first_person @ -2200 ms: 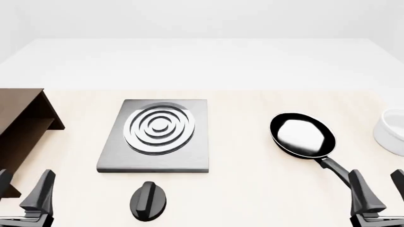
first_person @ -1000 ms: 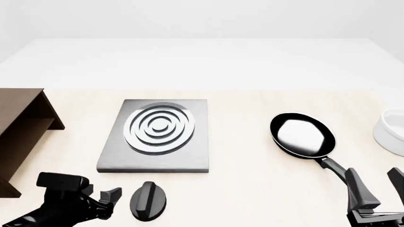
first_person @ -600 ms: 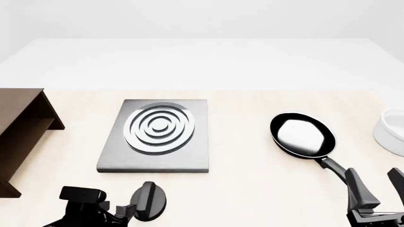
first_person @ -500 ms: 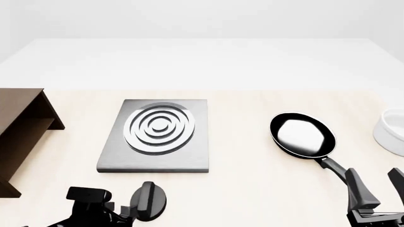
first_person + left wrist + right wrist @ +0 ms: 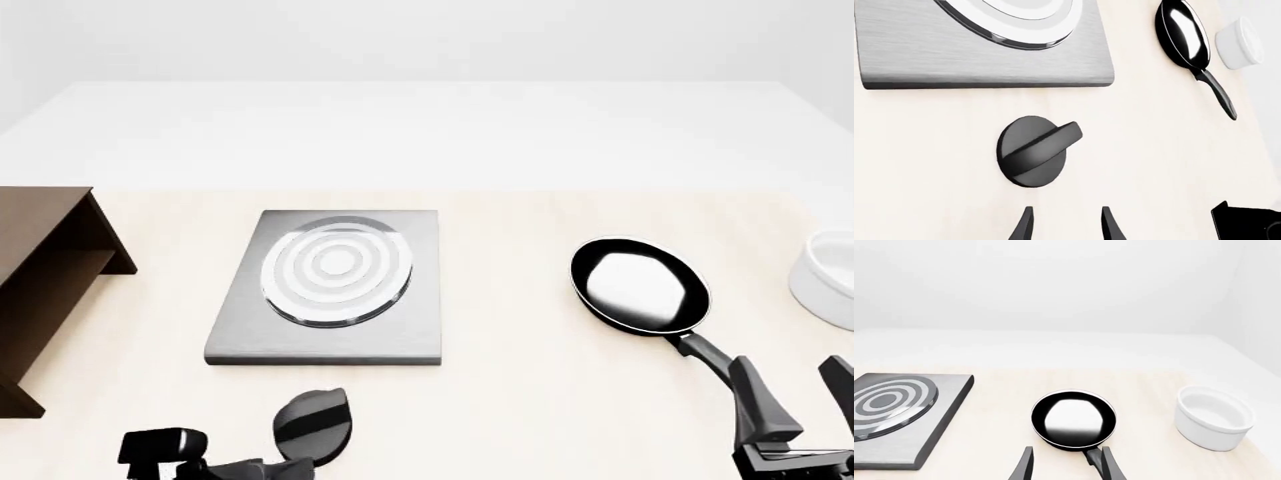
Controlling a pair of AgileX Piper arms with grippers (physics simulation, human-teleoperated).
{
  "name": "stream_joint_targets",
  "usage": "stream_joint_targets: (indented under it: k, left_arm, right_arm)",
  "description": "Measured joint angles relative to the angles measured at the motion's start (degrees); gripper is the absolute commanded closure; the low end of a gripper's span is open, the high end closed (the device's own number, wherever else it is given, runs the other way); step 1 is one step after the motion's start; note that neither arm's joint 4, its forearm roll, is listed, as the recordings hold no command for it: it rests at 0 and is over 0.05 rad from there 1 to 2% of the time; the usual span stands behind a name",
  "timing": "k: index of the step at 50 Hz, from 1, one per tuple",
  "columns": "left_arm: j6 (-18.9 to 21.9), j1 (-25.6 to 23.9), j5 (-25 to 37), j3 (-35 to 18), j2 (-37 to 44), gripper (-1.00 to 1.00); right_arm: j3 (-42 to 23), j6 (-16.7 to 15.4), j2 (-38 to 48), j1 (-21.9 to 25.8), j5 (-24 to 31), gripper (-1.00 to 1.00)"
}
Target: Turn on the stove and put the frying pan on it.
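We see the pale wooden surface (image 5: 534,400) carrying everything, with a dark brown shelf (image 5: 47,270) standing at its left edge. The stove (image 5: 331,285) lies flat left of centre, its pale burner rings facing up. Well to its right sits the frying pan (image 5: 641,285), upright on the surface and apart from the stove, its long handle running toward the near right corner. A white bowl (image 5: 827,275) stands just beyond the pan at the right edge.

The left arm comes in low at the bottom left, its left hand (image 5: 260,470) right at the near side of the small black knob (image 5: 312,425) (the knob sits just in front of the stove's near edge). In the left wrist view the two fingertips (image 5: 1024,227) stand parted with nothing between them, short of the knob (image 5: 1034,157); whether they touch it we cannot tell from the front view.

The right arm sits at the bottom right with the right hand (image 5: 801,405) pointing up and forward. Its fingers are spread wide, and in the right wrist view the pan handle (image 5: 1093,457) runs down near one fingertip (image 5: 1111,467), apparently not clamped.
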Motion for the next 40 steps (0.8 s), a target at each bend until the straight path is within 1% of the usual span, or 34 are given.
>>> stream_joint_targets:
  k: [3,5,7,10,11,14,17,20,22,24,28,31,36,40]
  left_arm:
    - [0.2,0.0,8.9,-0.8,-8.5,-1.0]
    - [1.4,0.4,14.9,-1.9,-13.8,-1.0]
    - [3.9,1.9,20.8,-3.6,-19.1,-1.0]
    - [8.5,5.8,28.5,-7.0,-27.7,-1.0]
    - [9.9,7.0,30.6,-8.1,-30.1,-1.0]
    - [16.7,12.5,34.1,-11.1,-36.2,-1.0]
    - [23.9,19.2,33.4,-13.1,-40.8,-1.0]
    - [30.9,25.9,30.2,-11.9,-44.1,-1.0]
    - [34.4,29.4,28.6,-10.6,-45.8,-1.0]
    - [37.7,32.1,27.3,-9.4,-47.2,-1.0]
    - [42.1,35.8,25.3,-8.0,-49.3,-1.0]
    - [44.6,37.7,24.2,-7.5,-50.4,-1.0]
    - [47.7,39.9,22.7,-7.2,-51.6,-1.0]
    - [49.5,40.7,21.9,-6.8,-52.2,-1.0]
  right_arm:
    - [0.0,0.0,0.6,0.0,-0.5,-1.0]
    - [0.0,0.0,1.1,-0.1,-0.9,-1.0]
    - [-0.1,0.6,1.1,-0.3,-0.7,-1.0]
    - [-1.9,1.4,-0.2,-0.7,2.1,-1.0]
    - [-2.7,1.8,-0.6,-0.7,3.1,-1.0]
    - [-6.6,1.3,-1.7,-0.3,7.6,-1.0]
    - [-11.3,0.0,-1.7,0.3,12.1,-1.0]
    - [-17.0,-1.6,0.3,1.0,16.8,-1.0]
    - [-21.1,-4.1,2.3,1.5,19.9,-1.0]
    - [-25.3,-7.4,4.4,1.9,23.1,-1.0]
    - [-32.2,-13.8,9.7,2.5,27.4,-1.0]
    - [-35.4,-17.3,14.7,2.6,28.6,-1.0]
    - [-36.7,-22.9,24.2,1.8,27.1,-1.0]
    - [-36.6,-26.1,31.8,0.4,24.3,-1.0]
